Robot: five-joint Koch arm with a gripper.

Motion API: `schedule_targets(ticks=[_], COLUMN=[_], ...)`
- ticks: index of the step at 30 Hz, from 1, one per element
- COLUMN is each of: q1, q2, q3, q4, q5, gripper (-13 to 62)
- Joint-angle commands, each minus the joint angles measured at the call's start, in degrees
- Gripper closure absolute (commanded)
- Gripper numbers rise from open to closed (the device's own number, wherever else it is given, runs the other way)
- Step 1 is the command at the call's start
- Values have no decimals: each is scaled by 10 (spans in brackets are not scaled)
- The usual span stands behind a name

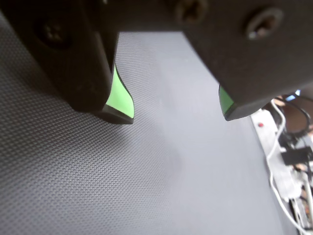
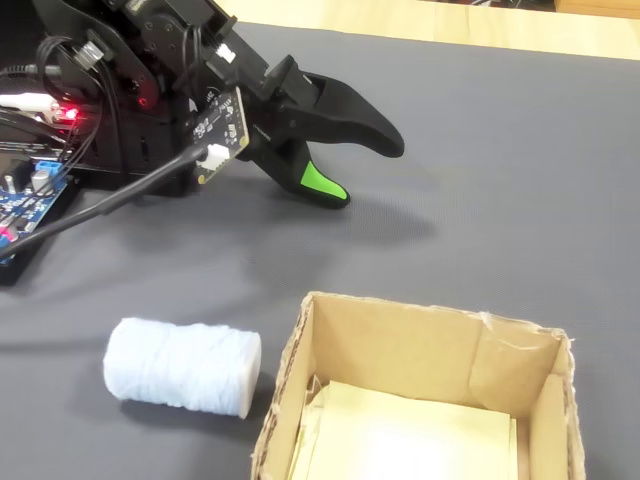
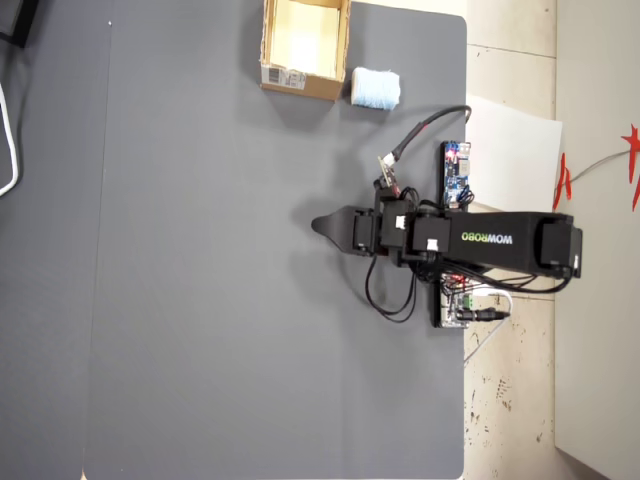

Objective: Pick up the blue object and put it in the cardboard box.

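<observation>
Gripper (image 1: 178, 117): jaws parted, holding nothing, low over bare grey mat (image 3: 200, 300) | blue object (image 3: 376, 89): pale roll lying just beside cardboard box (image 3: 303, 85), near the mat's top edge in the overhead view | progress: nothing done; reach, grasp, drop all remain.

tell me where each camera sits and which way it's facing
Wrist view: rides just behind the pincer, looking along its open green-padded jaws at bare mat.
Fixed view: raised above the mat, near the cardboard box, facing the pincer and arm base.
Overhead view: straight down on the whole mat and arm.
Shared: fixed and overhead both show box and blue object.
</observation>
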State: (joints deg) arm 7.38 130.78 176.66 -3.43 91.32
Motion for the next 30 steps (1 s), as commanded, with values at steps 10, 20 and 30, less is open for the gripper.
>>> schedule_targets(ticks=[10,20,30], q1=[18,85,231], q2=[48,41,-61], q3=[-35,-214,-496], q4=[63,218,526], q5=[-169,-297,-385], gripper=[154,156,161])
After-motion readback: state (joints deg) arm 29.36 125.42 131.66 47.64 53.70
